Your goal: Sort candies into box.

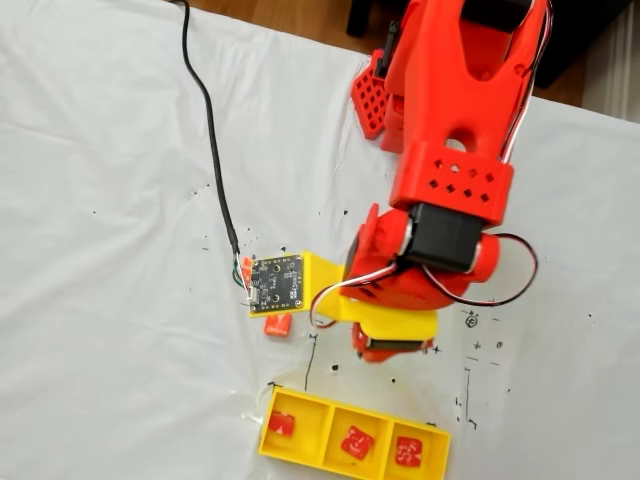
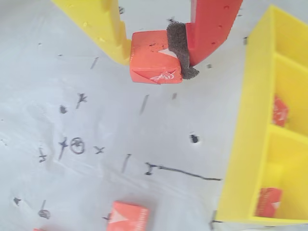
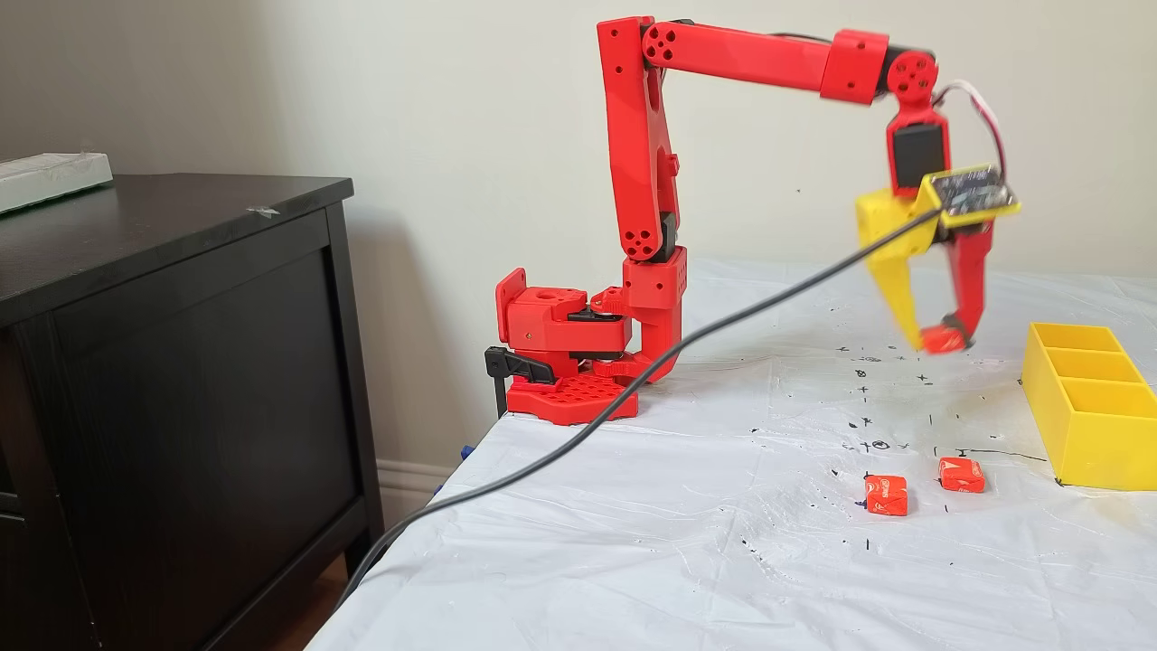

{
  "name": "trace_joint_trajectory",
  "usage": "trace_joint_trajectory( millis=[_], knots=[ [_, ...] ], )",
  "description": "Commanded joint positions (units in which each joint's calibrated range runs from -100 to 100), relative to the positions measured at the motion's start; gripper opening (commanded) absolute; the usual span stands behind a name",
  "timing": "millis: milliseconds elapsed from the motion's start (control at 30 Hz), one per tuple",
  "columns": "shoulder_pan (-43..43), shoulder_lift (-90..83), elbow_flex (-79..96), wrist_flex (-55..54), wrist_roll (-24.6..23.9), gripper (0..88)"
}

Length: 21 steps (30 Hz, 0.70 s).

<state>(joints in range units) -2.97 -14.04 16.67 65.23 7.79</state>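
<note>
My gripper (image 2: 156, 57) is shut on an orange-red candy (image 2: 155, 65), pinched between the yellow finger (image 2: 113, 33) and the foam-padded red finger (image 2: 211, 29). In a fixed view the gripper (image 3: 940, 341) hangs above the white table with this candy (image 3: 943, 340), left of the yellow box (image 3: 1098, 452). The box (image 1: 330, 433) has three compartments, with one candy in each (image 1: 282, 424) (image 1: 357, 442) (image 1: 408, 452). Two loose candies (image 3: 887, 495) (image 3: 961, 475) lie on the table to the left of the box. One loose candy (image 1: 277, 325) sits by the circuit board (image 1: 276, 282).
A black cable (image 3: 633, 398) runs from the wrist camera across the table and off its left edge. The red arm base (image 3: 578, 362) is clamped at the table's back corner. A dark cabinet (image 3: 181, 362) stands beside the table. Pen marks dot the white cover (image 2: 77, 144).
</note>
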Motion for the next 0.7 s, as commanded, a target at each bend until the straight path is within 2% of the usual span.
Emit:
trace_joint_trajectory(
  millis=[0,667],
  knots=[
    [-4.01,-1.05,-12.17,-0.84,-2.69,0.2],
    [-8.63,15.40,-29.01,-5.42,-6.64,0.2]
  ],
)
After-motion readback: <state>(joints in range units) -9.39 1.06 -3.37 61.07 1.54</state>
